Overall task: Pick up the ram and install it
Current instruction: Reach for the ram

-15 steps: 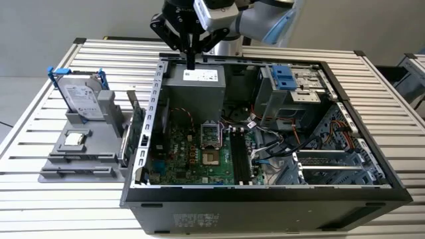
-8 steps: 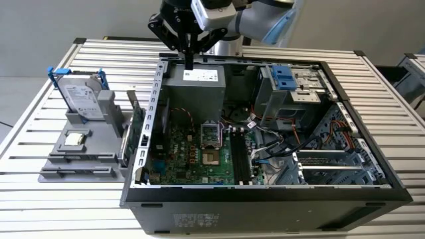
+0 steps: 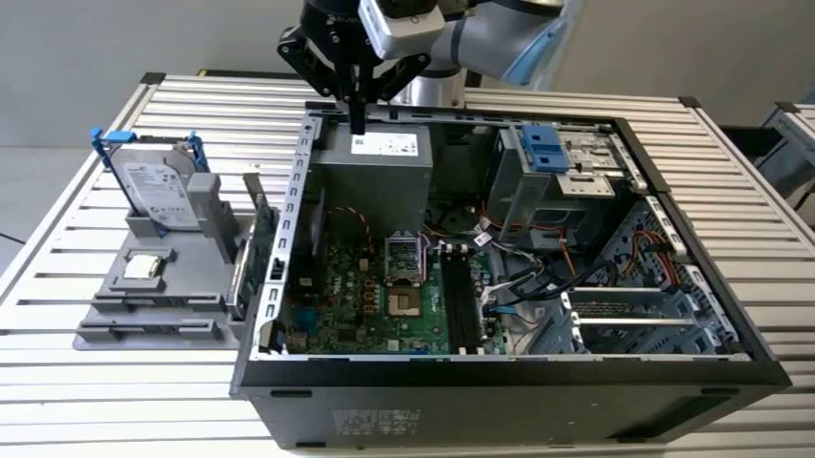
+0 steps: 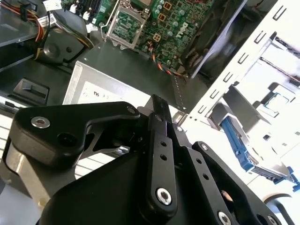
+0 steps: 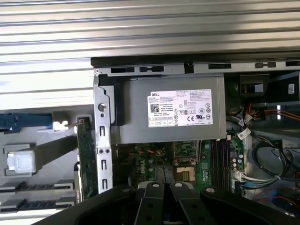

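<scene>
Your gripper hangs over the grey power box in the computer case, its fingers pinched together on nothing. The ram looks to be the dark strip standing on edge in the grey rack beside the case, well apart from the gripper. I think you are reaching for it. Go across high, clear of the tall hard drive and green card, and line up along the strip

An open computer case lies on the slatted table, a blue-framed hard drive beside it.
</scene>
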Controlling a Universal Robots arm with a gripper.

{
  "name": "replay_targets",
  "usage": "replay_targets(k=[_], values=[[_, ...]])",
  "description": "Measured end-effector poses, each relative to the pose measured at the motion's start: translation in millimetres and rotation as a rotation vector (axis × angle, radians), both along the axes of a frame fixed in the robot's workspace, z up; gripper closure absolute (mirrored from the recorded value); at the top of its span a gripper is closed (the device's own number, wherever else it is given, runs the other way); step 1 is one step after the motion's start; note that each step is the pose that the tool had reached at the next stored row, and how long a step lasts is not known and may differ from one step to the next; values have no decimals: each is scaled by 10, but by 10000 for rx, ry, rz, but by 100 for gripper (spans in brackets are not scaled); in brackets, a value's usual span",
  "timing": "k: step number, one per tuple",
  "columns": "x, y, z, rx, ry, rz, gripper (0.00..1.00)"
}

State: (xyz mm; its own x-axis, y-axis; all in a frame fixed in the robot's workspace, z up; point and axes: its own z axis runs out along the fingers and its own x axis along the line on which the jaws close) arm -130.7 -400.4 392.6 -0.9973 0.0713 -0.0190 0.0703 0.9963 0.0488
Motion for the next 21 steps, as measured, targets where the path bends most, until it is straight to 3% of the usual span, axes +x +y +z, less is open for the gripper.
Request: replay_targets(k=[21], values=[[-125, -50, 0, -1, 0, 0, 100]])
